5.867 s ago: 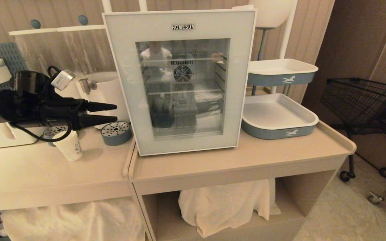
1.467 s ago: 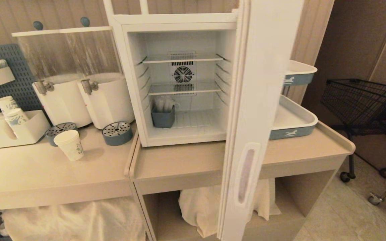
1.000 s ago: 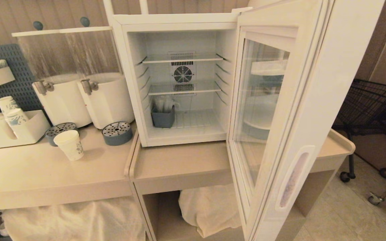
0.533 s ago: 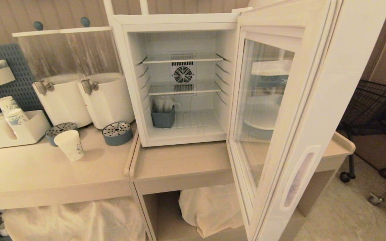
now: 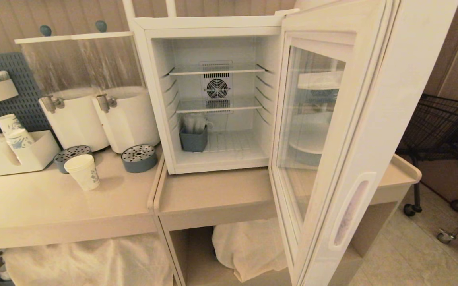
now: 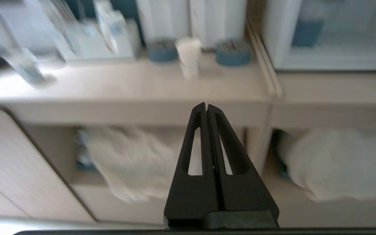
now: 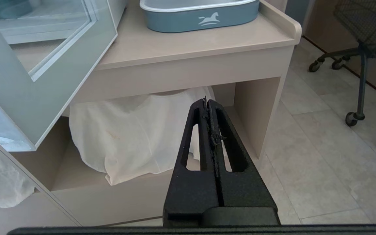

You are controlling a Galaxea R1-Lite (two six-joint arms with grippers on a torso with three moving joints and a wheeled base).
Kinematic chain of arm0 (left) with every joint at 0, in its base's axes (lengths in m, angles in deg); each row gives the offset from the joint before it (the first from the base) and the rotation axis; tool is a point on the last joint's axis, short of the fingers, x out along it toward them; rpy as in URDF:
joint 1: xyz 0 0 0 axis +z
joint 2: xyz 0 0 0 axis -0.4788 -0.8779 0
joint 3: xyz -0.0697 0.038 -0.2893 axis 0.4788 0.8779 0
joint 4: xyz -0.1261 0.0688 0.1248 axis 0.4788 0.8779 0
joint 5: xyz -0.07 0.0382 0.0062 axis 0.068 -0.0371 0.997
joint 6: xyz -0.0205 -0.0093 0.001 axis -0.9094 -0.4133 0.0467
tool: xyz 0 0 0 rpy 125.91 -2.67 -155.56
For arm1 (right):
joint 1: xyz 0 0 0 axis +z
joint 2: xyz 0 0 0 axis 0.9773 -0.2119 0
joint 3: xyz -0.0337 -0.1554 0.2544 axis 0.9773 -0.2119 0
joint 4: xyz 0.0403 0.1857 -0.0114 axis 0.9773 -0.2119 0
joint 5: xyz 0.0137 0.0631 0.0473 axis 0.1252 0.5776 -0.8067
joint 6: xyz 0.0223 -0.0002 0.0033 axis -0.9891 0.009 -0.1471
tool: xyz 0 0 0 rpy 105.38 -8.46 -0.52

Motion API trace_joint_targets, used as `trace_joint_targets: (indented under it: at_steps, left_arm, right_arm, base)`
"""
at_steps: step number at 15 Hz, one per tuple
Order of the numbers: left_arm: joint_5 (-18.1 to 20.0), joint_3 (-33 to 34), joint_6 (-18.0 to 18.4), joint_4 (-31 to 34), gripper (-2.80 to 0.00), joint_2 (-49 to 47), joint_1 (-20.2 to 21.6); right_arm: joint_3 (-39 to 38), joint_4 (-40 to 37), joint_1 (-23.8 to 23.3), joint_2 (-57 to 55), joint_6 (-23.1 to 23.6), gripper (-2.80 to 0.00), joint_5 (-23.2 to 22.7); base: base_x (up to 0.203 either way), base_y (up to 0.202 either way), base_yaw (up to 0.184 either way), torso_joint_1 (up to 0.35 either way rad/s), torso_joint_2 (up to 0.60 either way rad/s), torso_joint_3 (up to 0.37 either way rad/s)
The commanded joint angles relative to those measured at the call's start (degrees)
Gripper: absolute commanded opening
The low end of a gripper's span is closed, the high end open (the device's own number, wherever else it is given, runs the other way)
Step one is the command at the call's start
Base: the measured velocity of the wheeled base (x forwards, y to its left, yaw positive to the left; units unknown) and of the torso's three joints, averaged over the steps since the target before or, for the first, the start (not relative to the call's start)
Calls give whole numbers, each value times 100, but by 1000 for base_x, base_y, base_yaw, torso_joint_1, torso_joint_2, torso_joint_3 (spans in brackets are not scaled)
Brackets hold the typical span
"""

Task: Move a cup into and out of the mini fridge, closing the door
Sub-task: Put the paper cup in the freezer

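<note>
The white paper cup (image 5: 82,171) stands upright on the left counter, in front of two round grey drip trays; the left wrist view shows the cup (image 6: 189,56) too. The mini fridge (image 5: 213,93) stands open on the right counter, its wire shelves bare. Its door (image 5: 344,131) is swung far out to the right, glass window at a slant to me. Neither arm shows in the head view. My left gripper (image 6: 206,105) hangs shut and empty, low in front of the counter, below the cup. My right gripper (image 7: 206,100) is shut and empty, parked low before the right counter's shelf.
A blue-grey holder (image 5: 193,140) sits on the fridge floor at the left. Two white dispensers (image 5: 101,117) and a cup organiser (image 5: 10,151) line the left counter's back. Blue-rimmed trays (image 7: 201,14) stand behind the open door. A black wire cart (image 5: 443,127) is at the right. White cloths (image 5: 249,248) fill the shelves below.
The door has swung from closed to wide open on the right; over the last second it has barely moved. The left arm, beside the fridge before, has left the head view. The cup has not moved.
</note>
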Motion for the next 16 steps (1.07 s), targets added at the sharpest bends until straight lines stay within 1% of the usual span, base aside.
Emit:
trace_joint_targets:
  at_steps: [1,2,3,4,5,6,7,8,9,10,11,14,16]
  left_arm:
    - [28,629,-207,-291,-280,277,-10]
    - [50,1252,-251,-855,-280,274,-11]
    - [71,2055,-221,-1713,-280,272,-11]
    - [102,2885,-81,-2605,-280,272,-12]
    - [172,3651,79,-3342,-280,272,-13]
    - [275,4244,202,-3820,-280,272,-14]
    - [461,4589,175,-3950,-280,272,-14]
    - [707,4698,111,-3914,-280,271,-14]
    - [967,4584,14,-3755,-280,273,-15]
    - [1159,4377,-191,-3609,-280,274,-20]
    - [1211,4355,-249,-3572,-280,274,-13]
    - [1207,4354,-252,-3555,-280,266,-19]
    - [1211,4355,-248,-3555,-280,274,-13]
  right_arm:
    - [0,-4,4,-8,0,-280,0]
    - [0,-4,4,-8,0,-280,0]
    - [0,-4,4,-8,0,-280,0]
    - [0,-4,4,-8,0,-280,0]
    - [0,-4,4,-8,0,-280,0]
    - [0,-4,4,-8,0,-280,0]
    - [0,-4,4,-8,0,-280,0]
    - [0,5,4,-8,0,-280,0]
    - [0,-4,4,-8,0,-280,0]
    - [0,5,4,-8,0,-280,0]
    - [0,-4,4,-8,0,-280,0]
    - [0,-4,4,-8,0,-280,0]
    - [0,-4,4,-8,0,-280,0]
  base:
    - [0,0,0,0,0,0]
    - [0,0,0,0,0,0]
    - [0,0,0,0,0,0]
    - [0,0,0,0,0,0]
    - [0,0,0,0,0,0]
    - [0,0,0,0,0,0]
    - [0,0,0,0,0,0]
    - [0,0,0,0,0,0]
    - [0,0,0,0,0,0]
    - [0,0,0,0,0,0]
    - [0,0,0,0,0,0]
    - [0,0,0,0,0,0]
    - [-121,0,4,0,8,-3]
